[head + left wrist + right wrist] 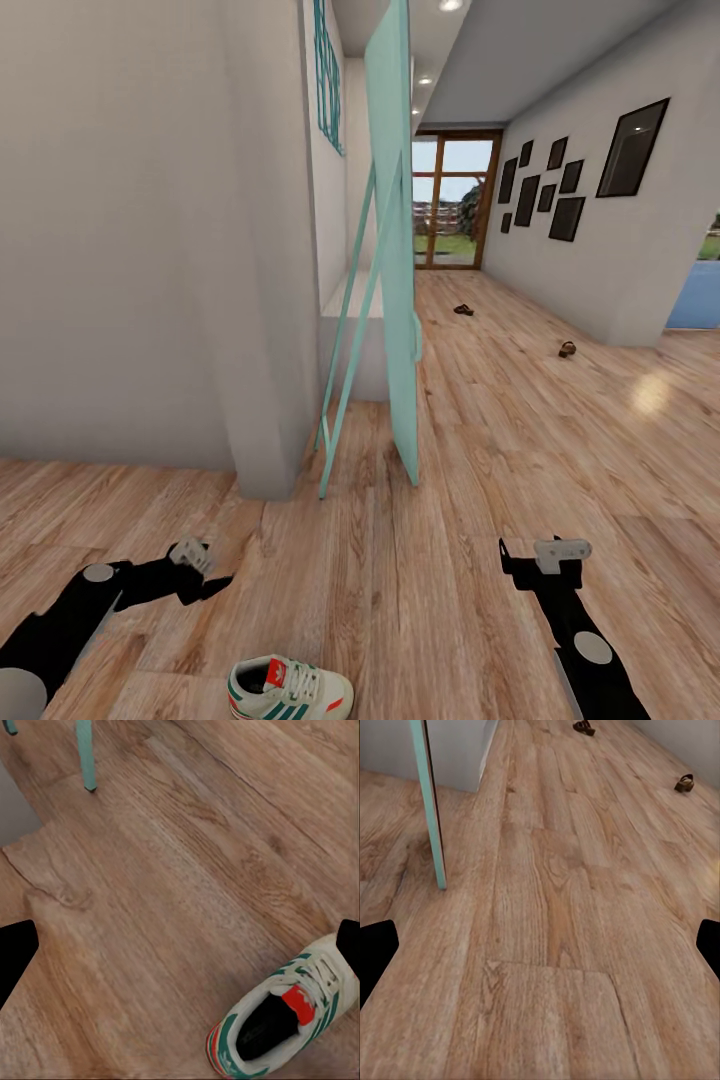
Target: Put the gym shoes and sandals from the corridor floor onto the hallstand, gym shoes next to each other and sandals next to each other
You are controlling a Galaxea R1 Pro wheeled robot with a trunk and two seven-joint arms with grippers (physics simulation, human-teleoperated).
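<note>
Shoe [290,688]: on floor [480,470] at 6 o'clock, between both arms, nearer the left; likely first pick.
Sandals: one [463,310] at 12 o'clock, other [567,349] at 1 o'clock, well apart, far down corridor.
Left gripper [205,572]: empty, fingers spread wide, low over planks, angled toward shoe.
Right gripper [545,560]: empty, fingers apart, hovering, pointed up corridor.
Teal frame [395,250]: leaning at wall corner, 12 o'clock, narrowing the path.
</note>
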